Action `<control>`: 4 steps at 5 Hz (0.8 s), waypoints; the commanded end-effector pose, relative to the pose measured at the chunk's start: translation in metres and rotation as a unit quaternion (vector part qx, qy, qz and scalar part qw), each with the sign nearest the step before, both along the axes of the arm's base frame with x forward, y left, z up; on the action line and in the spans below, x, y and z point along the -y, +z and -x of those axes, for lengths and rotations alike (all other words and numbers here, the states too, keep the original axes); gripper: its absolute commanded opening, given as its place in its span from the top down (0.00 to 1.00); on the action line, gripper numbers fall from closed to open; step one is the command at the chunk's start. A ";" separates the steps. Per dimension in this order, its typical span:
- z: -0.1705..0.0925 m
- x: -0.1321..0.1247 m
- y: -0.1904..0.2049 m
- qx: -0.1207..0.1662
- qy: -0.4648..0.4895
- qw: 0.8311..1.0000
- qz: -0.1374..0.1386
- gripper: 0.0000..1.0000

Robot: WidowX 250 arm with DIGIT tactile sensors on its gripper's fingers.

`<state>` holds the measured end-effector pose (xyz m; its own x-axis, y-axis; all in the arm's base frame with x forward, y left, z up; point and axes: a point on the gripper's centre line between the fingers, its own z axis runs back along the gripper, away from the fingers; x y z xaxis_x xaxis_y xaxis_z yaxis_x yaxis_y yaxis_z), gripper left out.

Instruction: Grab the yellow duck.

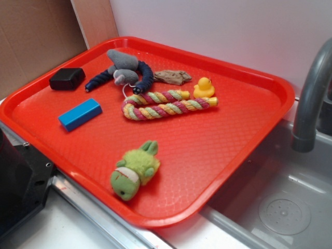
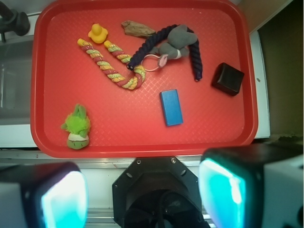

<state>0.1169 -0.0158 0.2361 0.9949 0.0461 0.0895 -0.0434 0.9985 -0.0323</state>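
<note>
The small yellow duck (image 1: pixel 204 87) with an orange beak stands upright on the red tray (image 1: pixel 228 155), near its far side and just behind the tip of a striped rope toy (image 1: pixel 166 104). In the wrist view the duck (image 2: pixel 97 33) appears at the tray's (image 2: pixel 142 140) upper left. My gripper (image 2: pixel 142 194) hangs high above the tray's near edge and is open, its cyan pads (image 2: pixel 64 202) wide apart with nothing between them. The gripper is far from the duck. It is out of the exterior view.
On the tray lie a green plush turtle (image 2: pixel 77 127), a blue block (image 2: pixel 171 107), a black box (image 2: pixel 227 79), a grey plush mouse with dark rope (image 2: pixel 175 45) and a brown scrap (image 2: pixel 137 28). A grey faucet (image 1: pixel 311 93) and sink (image 1: pixel 280 207) sit to the right.
</note>
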 end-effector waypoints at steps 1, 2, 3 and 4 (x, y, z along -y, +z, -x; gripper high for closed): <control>0.000 0.000 0.000 0.000 0.000 1.000 0.000 0.00; -0.050 0.006 -0.032 0.024 -0.064 0.996 0.049 0.00; -0.101 0.011 -0.057 0.052 -0.099 0.992 0.056 0.00; -0.151 0.014 -0.092 0.060 -0.096 0.993 0.037 0.00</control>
